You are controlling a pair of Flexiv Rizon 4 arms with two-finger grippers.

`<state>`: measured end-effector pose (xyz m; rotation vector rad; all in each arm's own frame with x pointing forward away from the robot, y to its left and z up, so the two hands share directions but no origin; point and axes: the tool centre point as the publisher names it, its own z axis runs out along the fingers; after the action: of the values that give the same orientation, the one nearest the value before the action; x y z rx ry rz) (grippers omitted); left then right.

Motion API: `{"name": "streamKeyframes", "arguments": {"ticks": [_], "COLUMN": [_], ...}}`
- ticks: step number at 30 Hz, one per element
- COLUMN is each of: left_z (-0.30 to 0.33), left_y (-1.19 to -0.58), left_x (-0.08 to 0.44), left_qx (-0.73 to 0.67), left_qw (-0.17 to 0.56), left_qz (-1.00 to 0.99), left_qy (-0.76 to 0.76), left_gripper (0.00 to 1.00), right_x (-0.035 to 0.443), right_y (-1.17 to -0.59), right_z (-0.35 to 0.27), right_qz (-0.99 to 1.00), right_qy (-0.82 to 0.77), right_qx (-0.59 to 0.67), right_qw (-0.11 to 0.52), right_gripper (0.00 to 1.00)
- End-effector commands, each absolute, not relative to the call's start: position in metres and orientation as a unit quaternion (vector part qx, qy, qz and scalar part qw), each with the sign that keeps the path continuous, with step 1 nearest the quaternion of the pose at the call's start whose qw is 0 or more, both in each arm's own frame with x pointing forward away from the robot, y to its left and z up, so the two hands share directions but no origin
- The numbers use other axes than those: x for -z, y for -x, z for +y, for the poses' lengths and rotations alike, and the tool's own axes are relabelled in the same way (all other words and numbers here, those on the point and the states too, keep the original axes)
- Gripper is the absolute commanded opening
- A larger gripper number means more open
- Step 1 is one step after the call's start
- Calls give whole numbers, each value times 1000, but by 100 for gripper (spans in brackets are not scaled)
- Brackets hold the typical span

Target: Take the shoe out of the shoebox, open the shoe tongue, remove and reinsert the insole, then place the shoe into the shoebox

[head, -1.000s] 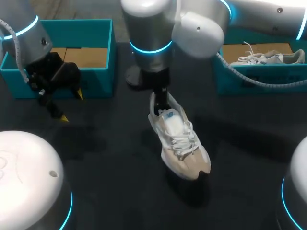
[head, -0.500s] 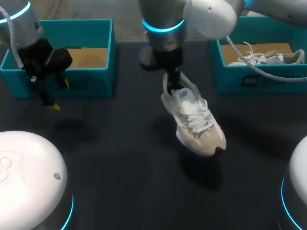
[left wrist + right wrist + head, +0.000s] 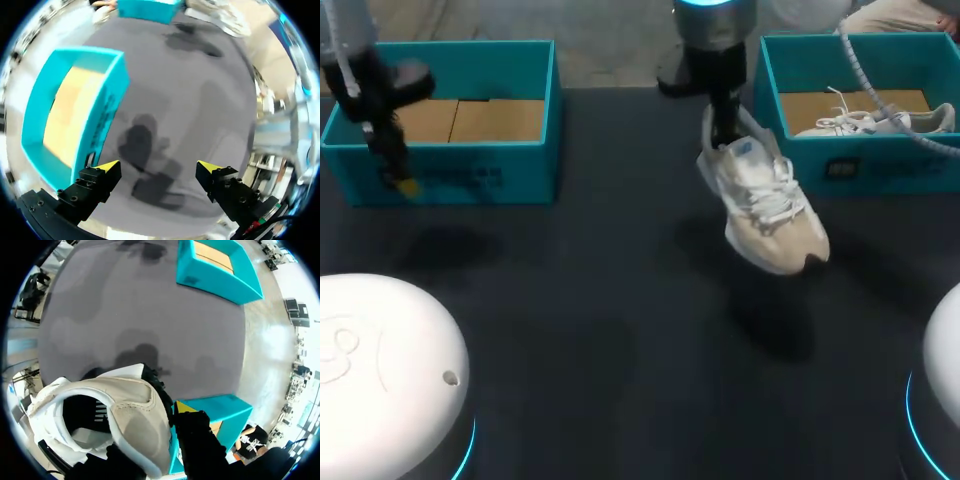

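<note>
Presently the shoe (image 3: 761, 205) hangs clear of the surface just beside the right shoebox (image 3: 798, 150), heel up and toe slanting down along its near wall. The jaws of the right arm (image 3: 715, 55) are clamped on the heel collar. Those of the left arm (image 3: 368, 85), well apart from that box, stand open.

Ahead of the left gripper (image 3: 159, 167), whose fingers stand apart, open dark table (image 3: 200, 100) is offered for passage. Just beside that gripper the way is barred by the wall of the left shoebox (image 3: 107, 112). Under the right gripper (image 3: 722, 130) room is taken by the shoe (image 3: 765, 205) clamped at its heel. Close beside it stands the right shoebox (image 3: 860, 170), whose floor is partly filled by a second shoe (image 3: 870, 122).
</note>
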<state>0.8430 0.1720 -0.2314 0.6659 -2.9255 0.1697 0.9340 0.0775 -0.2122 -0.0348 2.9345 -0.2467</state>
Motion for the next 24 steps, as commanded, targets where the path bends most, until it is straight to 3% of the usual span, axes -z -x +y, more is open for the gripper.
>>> {"name": "streamKeyframes", "arguments": {"ticks": [1,9,23,24], "left_z": [190,218,218,220], "left_y": [-848,-855,-855,-861], "left_x": [224,207,207,207], "left_qx": [-47,-19,-19,-22], "left_qw": [76,46,46,69], "left_qz": [-925,-873,-873,-856], "left_qy": [-369,-485,-485,-511], "left_gripper": [100,100,100,100], "right_x": [200,186,186,186], "right_y": [-952,-970,-970,-970], "right_z": [59,46,46,46], "right_qz": [993,993,993,993], "right_qy": [-1,-4,-4,-4], "right_qx": [77,79,79,79], "right_qw": [88,93,93,93], "right_gripper": [0,0,0,0]}}
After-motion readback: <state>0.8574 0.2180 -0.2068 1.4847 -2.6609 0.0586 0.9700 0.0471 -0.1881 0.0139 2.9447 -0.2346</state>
